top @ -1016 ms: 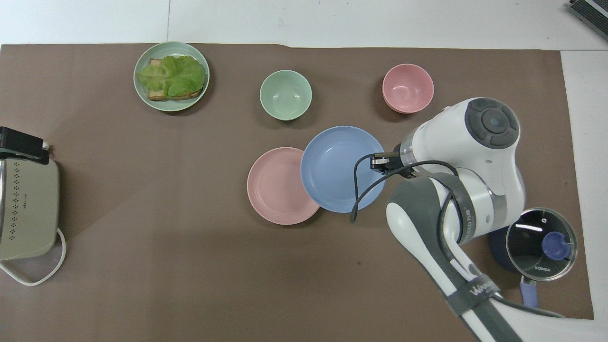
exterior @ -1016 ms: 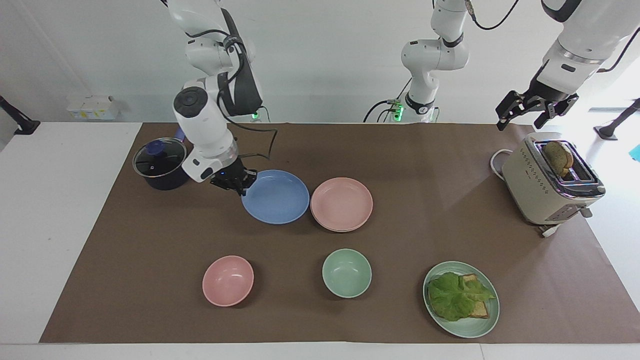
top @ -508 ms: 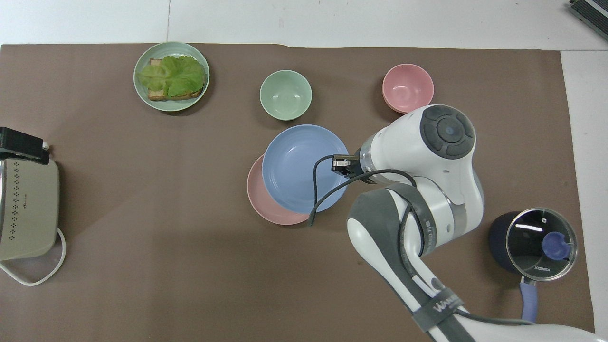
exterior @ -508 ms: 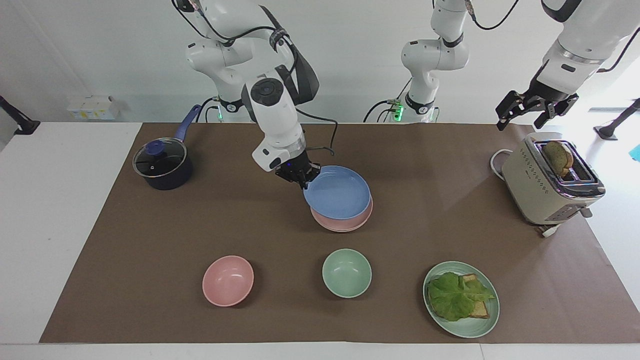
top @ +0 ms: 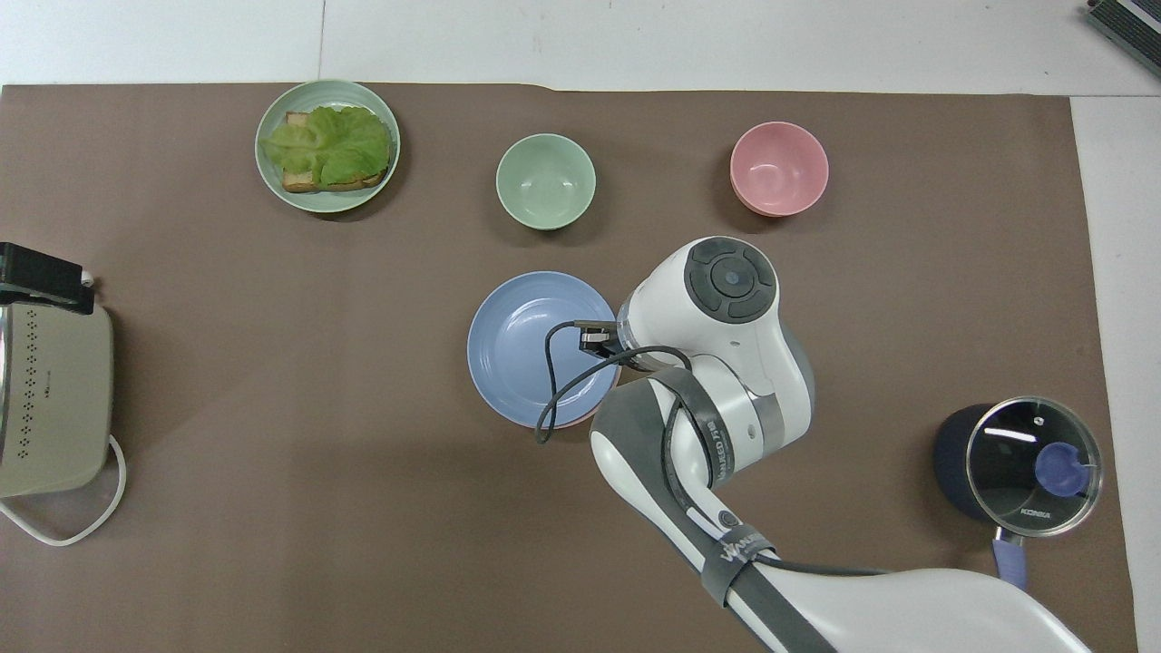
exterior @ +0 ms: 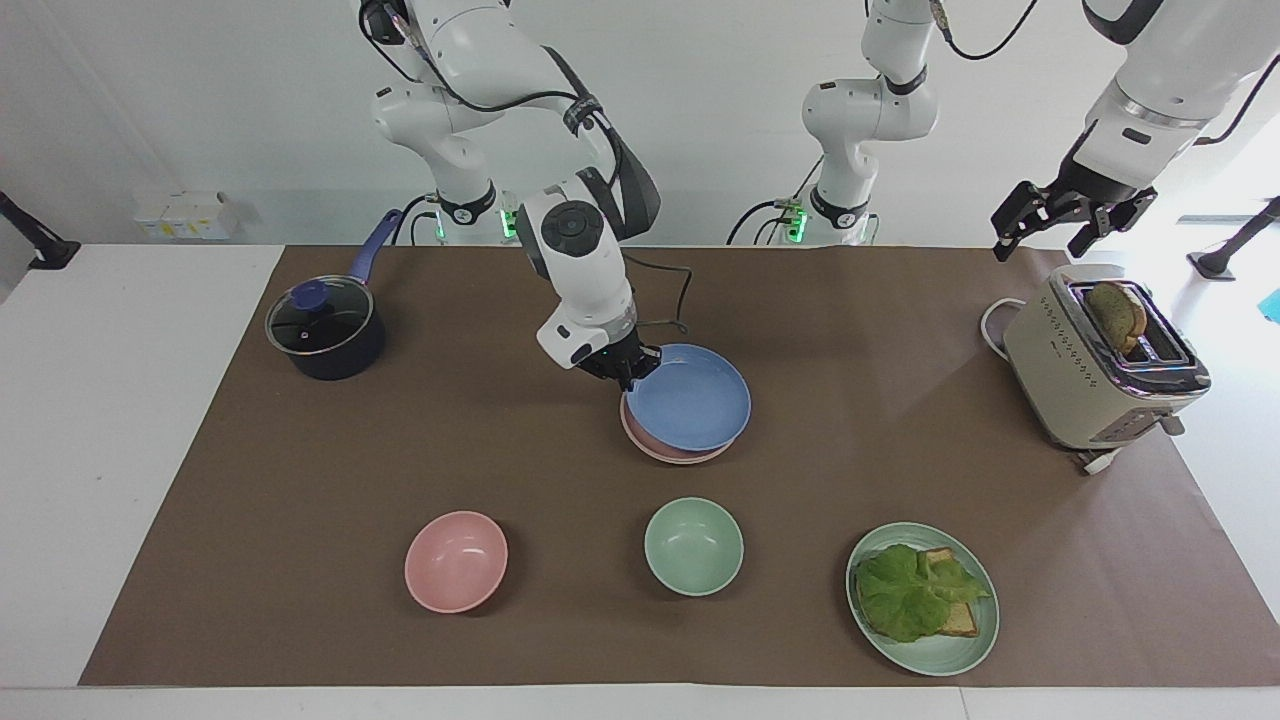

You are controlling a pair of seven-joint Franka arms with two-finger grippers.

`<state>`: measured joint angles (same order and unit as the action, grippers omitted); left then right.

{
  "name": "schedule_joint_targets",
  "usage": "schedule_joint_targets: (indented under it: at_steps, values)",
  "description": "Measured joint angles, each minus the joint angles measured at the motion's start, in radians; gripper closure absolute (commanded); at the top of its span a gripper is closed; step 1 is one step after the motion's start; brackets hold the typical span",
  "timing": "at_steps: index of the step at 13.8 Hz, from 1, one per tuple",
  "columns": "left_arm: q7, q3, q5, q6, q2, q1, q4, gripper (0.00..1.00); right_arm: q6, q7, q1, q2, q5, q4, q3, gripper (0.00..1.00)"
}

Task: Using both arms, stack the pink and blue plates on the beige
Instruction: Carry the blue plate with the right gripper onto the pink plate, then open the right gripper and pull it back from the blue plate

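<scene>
Now the blue plate (exterior: 690, 397) sits over the pink plate (exterior: 668, 450) at mid-table, only a crescent of pink showing under its rim; whether it rests fully or is a shade raised I cannot tell. No beige plate shows from either camera, presumably beneath the pink. The right claw (exterior: 633, 372) is clamped on the blue rim at the edge nearer the pot. The step in hand looks like the last placement: settling blue squarely, which calls for letting go and lifting clear without dragging the stack. The left claw (exterior: 1070, 215) waits spread wide and empty above the toaster (exterior: 1095, 375).
</scene>
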<state>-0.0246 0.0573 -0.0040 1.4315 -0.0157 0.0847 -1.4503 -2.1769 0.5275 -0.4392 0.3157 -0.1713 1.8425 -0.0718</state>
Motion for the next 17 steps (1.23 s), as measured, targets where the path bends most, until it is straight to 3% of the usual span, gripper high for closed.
schedule_joint_targets:
  at_steps: [1,3,5,9,12,17]
  values:
    - [0.000,0.000,0.000,0.000,0.000,0.000,0.000,0.00,0.000,0.000,-0.002,0.000,0.000,0.007,0.000,0.80]
    - [0.000,0.000,0.000,0.000,0.000,0.000,0.000,0.00,-0.002,0.000,-0.004,0.000,0.000,0.015,0.000,0.14]
    - [0.000,0.000,0.000,0.000,0.000,0.000,0.000,0.00,-0.003,0.000,-0.003,0.001,0.000,0.014,0.001,0.00]
    - [0.000,0.000,0.000,0.000,0.000,0.000,0.000,0.00,-0.006,-0.001,0.016,-0.011,0.002,-0.011,0.017,0.00]
    - [0.000,0.000,0.000,0.000,0.000,0.000,0.000,0.00,0.002,-0.025,0.108,-0.074,0.032,-0.031,0.021,0.00]
    - [0.000,0.000,0.000,-0.001,0.000,0.000,0.000,0.00,0.147,-0.076,0.229,-0.187,0.152,-0.047,0.024,0.00]
